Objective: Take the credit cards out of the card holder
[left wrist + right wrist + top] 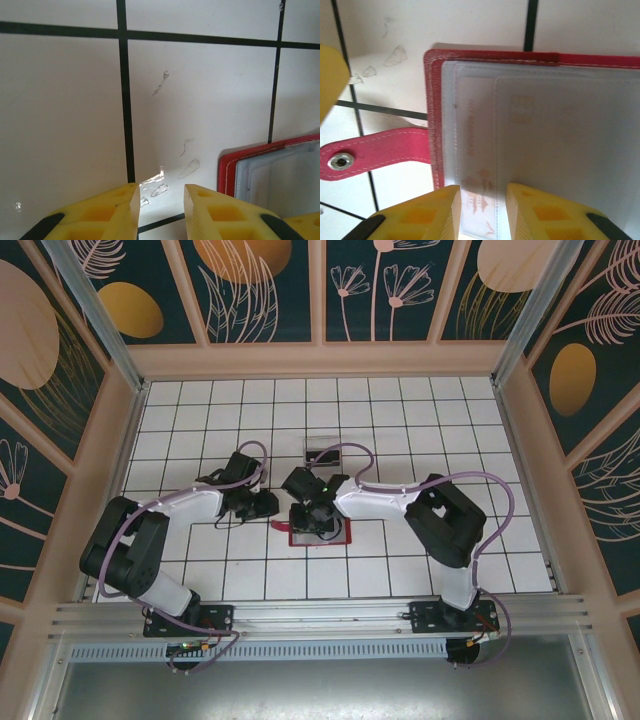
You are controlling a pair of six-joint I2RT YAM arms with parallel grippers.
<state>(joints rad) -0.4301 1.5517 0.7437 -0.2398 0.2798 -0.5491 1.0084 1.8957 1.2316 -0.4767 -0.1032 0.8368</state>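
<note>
The wallet (432,100) lies open and flat on the table (65,110), grey pockets up, with its tab (385,150) and snap (340,161) sticking out from its left edge. The cards (475,150) are still in it: one pale card with faint reddish print shows as a strip in the pocket nearest the tab edge, and at least one more sits under the cloudy pockets beside it. The right gripper (482,210) is down at the wallet's near edge, its jaws a little apart and astride that strip, with nothing plainly pinched. The left gripper (161,210) hovers just off the wallet's tab-side corner, released and empty. To do this step well, I judge one finger must get under the card's free edge and draw it along the pocket's opening, not upward. The left gripper should press the red border so the wallet does not slide or fold. A clear box (322,450) stands beyond the wallet's far side; its contents I cannot make out.
</note>
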